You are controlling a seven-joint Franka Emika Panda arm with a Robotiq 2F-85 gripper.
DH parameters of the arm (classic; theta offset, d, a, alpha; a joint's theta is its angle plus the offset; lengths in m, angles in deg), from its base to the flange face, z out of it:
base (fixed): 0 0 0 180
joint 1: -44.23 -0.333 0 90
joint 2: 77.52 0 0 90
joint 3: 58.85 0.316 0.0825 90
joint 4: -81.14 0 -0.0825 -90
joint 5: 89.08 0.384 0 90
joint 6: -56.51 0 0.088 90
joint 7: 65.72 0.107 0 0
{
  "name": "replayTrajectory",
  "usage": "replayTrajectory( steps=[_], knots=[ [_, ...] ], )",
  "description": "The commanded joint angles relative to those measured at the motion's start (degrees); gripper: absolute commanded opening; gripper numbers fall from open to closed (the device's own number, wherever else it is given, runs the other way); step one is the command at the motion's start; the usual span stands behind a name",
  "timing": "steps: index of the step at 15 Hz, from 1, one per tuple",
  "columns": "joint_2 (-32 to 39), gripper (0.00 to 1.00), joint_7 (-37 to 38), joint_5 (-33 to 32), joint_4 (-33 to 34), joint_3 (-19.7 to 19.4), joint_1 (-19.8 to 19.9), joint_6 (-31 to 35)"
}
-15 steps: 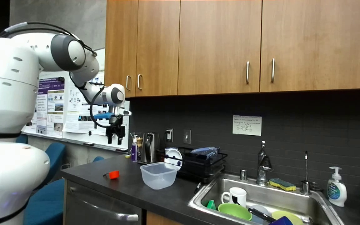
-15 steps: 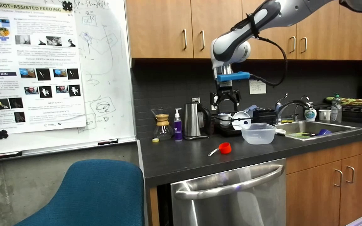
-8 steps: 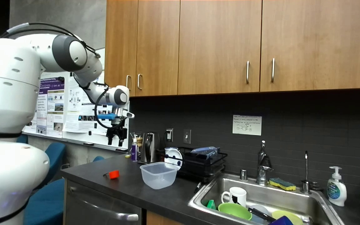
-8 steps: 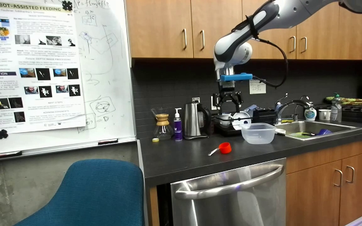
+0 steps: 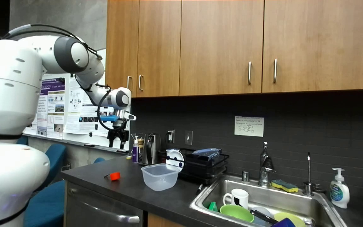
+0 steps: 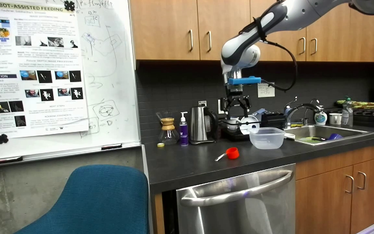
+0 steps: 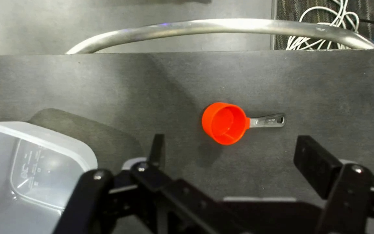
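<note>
In the wrist view, the black two-fingered gripper (image 7: 232,149) spreads wide, with nothing between its pads. The orange-red, round plastic measuring cup (image 7: 225,123) sits on the dark grey countertop (image 7: 174,87), its flat, grey, metal-looking handle (image 7: 268,121) pointing away from the clear, rectangular plastic container (image 7: 60,146). The fingers line up roughly along that handle, so a sound hold probably calls for turning the wrist until the pads straddle it.

In an exterior view, the gripper hangs well above the cup, while the brushed-steel kettle (image 6: 199,125) and the black dish rack (image 6: 273,121) stand further back. A slow, straight descent seems best: so light a cup may skid if one pad lands first.

In an exterior view, the white jointed arm (image 5: 11,94) reaches over the counter. The container stands between the cup and the steel sink (image 5: 279,201), so clearance there deserves watching.
</note>
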Motion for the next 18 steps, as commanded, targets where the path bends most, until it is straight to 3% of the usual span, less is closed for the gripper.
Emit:
replayTrajectory(
  steps=[1,10,18],
  knots=[
    [3.12,1.0,0.31,-0.44,1.77,-0.7,-0.02,2.66],
    [11.26,1.0,0.46,0.07,6.08,-3.24,0.05,9.24],
    [11.65,1.0,0.46,-0.06,6.76,-4.27,-0.08,10.49]
  ],
)
